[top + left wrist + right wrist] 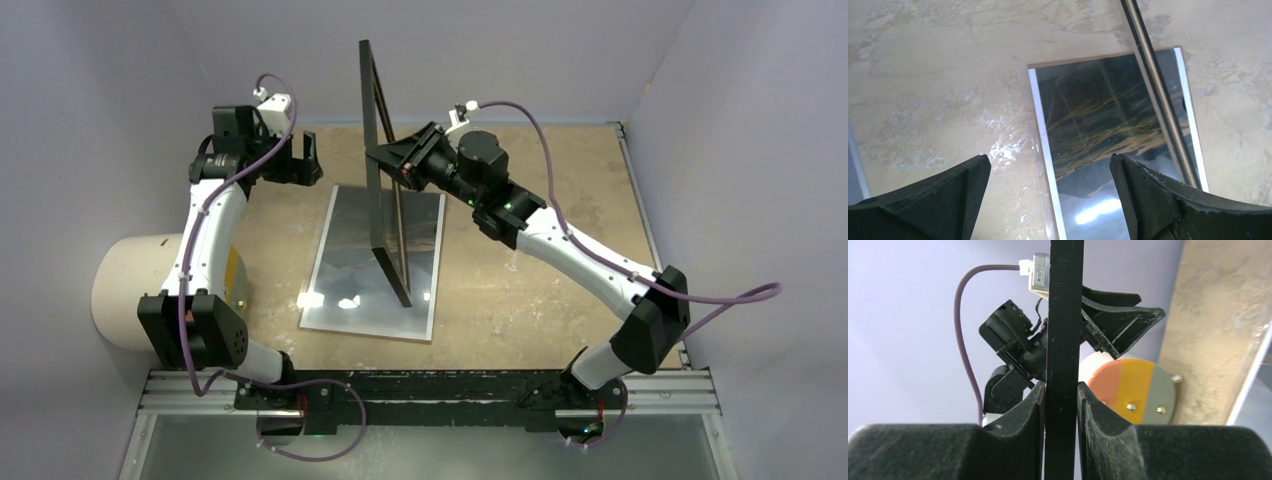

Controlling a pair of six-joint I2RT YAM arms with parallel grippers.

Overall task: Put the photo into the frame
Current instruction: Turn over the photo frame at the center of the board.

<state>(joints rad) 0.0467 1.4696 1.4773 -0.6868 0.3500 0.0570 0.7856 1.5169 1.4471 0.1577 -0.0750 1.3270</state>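
Our tan worktop (540, 290), walled in pale lilac, carries the photo (345, 270) flat; right jaws clamp the frame (378, 190) on edge over the photo; left jaws gape empty.

Left arm (205, 240) elbow-up, jaws wide apart — right arm (580, 250) forward, jaws in a narrow pinch.

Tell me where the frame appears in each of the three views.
Top external: the frame stands on edge at centre, over the photo, clamped by the right gripper.
Left wrist: its rail crosses the upper right diagonally.
Right wrist: a black vertical bar at centre, between the fingers.
Shared landmark: the open left gripper, in all three.
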